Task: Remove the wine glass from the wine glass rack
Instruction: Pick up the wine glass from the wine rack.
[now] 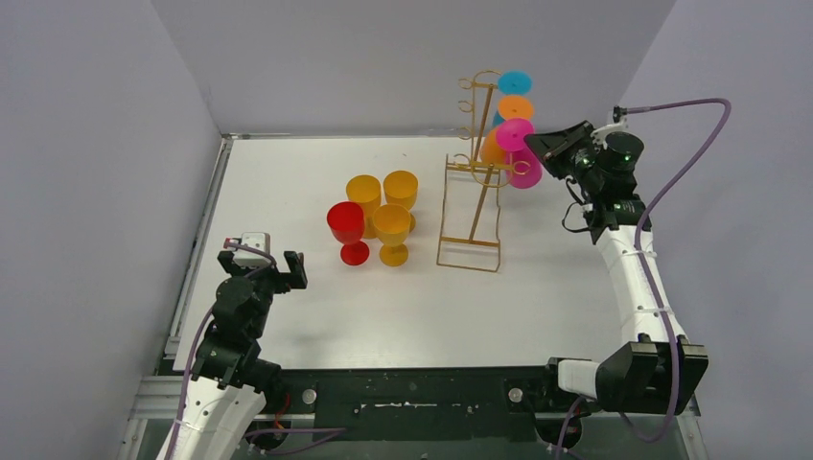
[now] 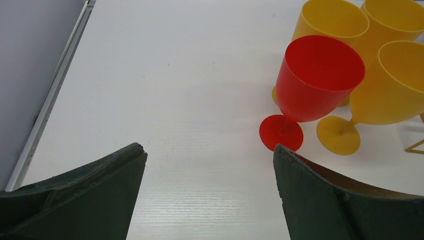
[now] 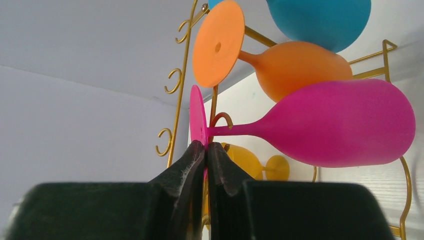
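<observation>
Where the glass hangs: the pink glass (image 3: pixel 340 122) hangs upside down on the rack (image 1: pixel 476 203). It is the nearest of three hung there, with its stem cradled in a gold hook, foot above and bowl below.
Behind it on the rack: an orange glass (image 3: pixel 295 62) just beyond the pink bowl, then a blue glass (image 3: pixel 320 17) farther back.
How it will handle: probably light, stiff, smooth plastic, more slippery than fragile. The bowl looks like the heavier end, so it may swing from a pinch at the foot.
Where to take hold: the foot's rim or the stem beside the hook. The bowl looks too wide for the fingers.
Right pincer (image 3: pixel 206 145): closed tight on the near rim of the pink foot, the thin disc running in between the fingertips. The hook is just beyond.
Left pincer (image 2: pixel 210 150): spread wide and holding nothing, over bare tabletop (image 1: pixel 383 297). It is well apart from the rack, beyond the standing glasses.
Near the rack's base: a red glass (image 1: pixel 345 222) and three yellow glasses (image 1: pixel 393 230), upright in a cluster.
Next move calls for: freeing the stem from the hook before drawing away, keeping clear of the orange glass.
Risk: the rim grip may let the glass pivot or slip, and the thin wire rack could be dragged or tipped.
</observation>
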Controlling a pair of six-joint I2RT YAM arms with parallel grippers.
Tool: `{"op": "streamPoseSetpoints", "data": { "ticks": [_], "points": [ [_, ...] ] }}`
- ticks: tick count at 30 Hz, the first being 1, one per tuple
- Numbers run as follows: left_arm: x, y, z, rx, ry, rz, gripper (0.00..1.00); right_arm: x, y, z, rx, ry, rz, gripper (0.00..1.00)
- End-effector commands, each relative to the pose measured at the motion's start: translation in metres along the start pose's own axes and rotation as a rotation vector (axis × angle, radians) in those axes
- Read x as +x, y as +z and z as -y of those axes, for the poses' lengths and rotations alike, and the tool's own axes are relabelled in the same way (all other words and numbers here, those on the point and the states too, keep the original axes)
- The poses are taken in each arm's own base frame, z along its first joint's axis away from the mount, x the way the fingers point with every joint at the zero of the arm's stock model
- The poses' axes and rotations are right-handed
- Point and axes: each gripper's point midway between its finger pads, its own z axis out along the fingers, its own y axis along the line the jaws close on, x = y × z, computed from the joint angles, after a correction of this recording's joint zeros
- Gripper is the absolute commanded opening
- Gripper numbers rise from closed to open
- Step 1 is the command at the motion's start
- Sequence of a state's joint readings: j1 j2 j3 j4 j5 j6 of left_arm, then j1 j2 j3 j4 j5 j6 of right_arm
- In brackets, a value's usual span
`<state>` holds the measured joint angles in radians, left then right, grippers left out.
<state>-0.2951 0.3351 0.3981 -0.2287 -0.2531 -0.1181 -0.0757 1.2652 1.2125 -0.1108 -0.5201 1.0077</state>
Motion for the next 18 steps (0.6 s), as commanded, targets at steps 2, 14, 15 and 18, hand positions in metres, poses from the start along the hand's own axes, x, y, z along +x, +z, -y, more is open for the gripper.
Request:
{"op": "streamPoseSetpoints", "data": {
  "ticks": [2, 14, 15, 18],
  "points": [
    [-0.014, -0.001, 0.006, 0.030, 0.004, 0.045, 0.97, -0.010, -0.008, -0.018, -0.033, 0.063, 0.116, 0.02],
    [-0.014, -0.001, 0.006, 0.031, 0.003, 0.044, 0.97, -0.009, -0.015, -0.023, -0.063, 0.055, 0.108, 0.00],
    [-0.014, -0.001, 0.006, 0.029, 0.003, 0.043, 0.97, -0.009, -0.015, -0.025, -0.070, 0.051, 0.105, 0.00],
    [-0.014, -0.001, 0.005, 0.030, 0.004, 0.043, 0.97, -0.015, -0.016, -0.028, -0.075, 0.041, 0.117, 0.00]
  ]
}}
